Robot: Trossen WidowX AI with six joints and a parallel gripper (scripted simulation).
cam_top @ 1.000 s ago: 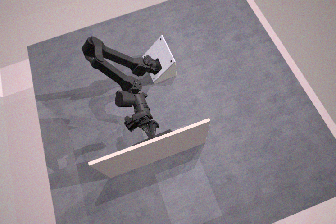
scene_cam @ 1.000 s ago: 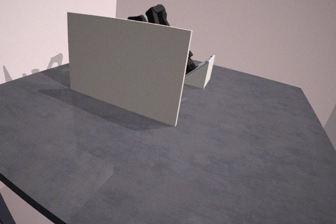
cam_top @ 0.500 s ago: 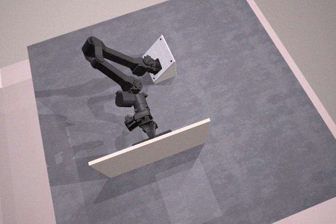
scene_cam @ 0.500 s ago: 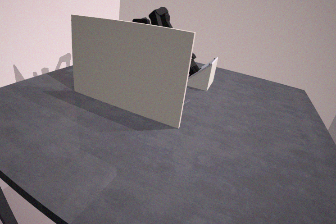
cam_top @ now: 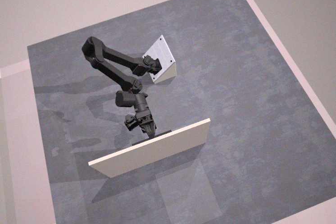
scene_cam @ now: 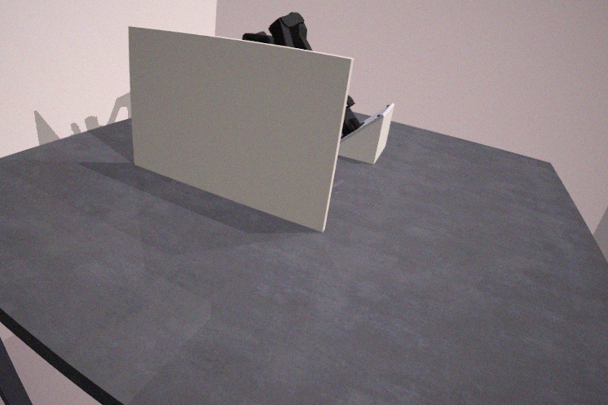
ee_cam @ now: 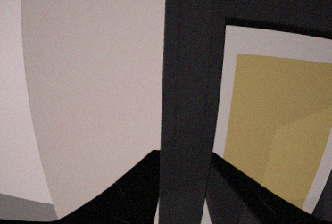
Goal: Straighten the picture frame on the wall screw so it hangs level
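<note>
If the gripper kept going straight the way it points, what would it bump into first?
Probably the upright panel, just behind the picture frame whose side the gripper is clamping; the remaining gap is unclear.

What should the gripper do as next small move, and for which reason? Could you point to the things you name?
Probably raise the picture frame (cam_top: 162, 134) (ee_cam: 187, 86) slightly: the gripper (cam_top: 152, 136) (ee_cam: 181, 160) is closed on its dark side bar, in front of the upright panel (cam_top: 160, 145) (scene_cam: 235, 120) (ee_cam: 98, 86). The wrist view cuts the frame off, so I cannot tell the sideways direction.
</note>
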